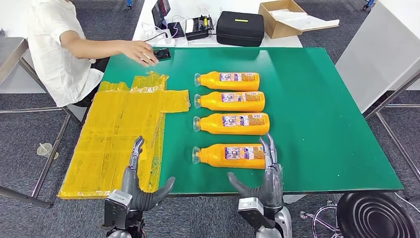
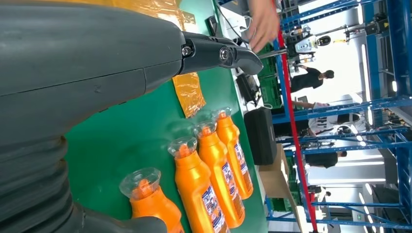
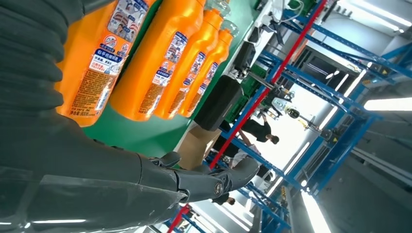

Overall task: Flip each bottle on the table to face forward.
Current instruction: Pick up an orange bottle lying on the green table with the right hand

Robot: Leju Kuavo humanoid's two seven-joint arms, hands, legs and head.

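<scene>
Four orange bottles lie on their sides in a column on a green table (image 1: 322, 124), each with its clear cap pointing toward the robot's left and its printed label facing up. From farthest to nearest: the first bottle (image 1: 227, 81), the second bottle (image 1: 230, 101), the third bottle (image 1: 231, 124) and the fourth bottle (image 1: 229, 155) — parallel, not touching, the fourth set apart by a wider gap.

The robot's right hand (image 1: 265, 178) sits at the near table edge, fingers apart and pointing forward, with its fingertips (image 1: 268, 148) well above the base end of the fourth bottle; it grasps nothing. The left hand (image 1: 138, 186) is also spread and empty, its fingers reaching over a sheet of crumpled yellow plastic film (image 1: 124, 134) that covers the table's left part.

At the far left corner a person in a white shirt (image 1: 49, 44) reaches an arm over the table, hand beside a dark phone (image 1: 162, 53). Beyond the green surface stand a black zippered case (image 1: 240, 28), an open cardboard box (image 1: 282, 17) and some small electronics with cables.
</scene>
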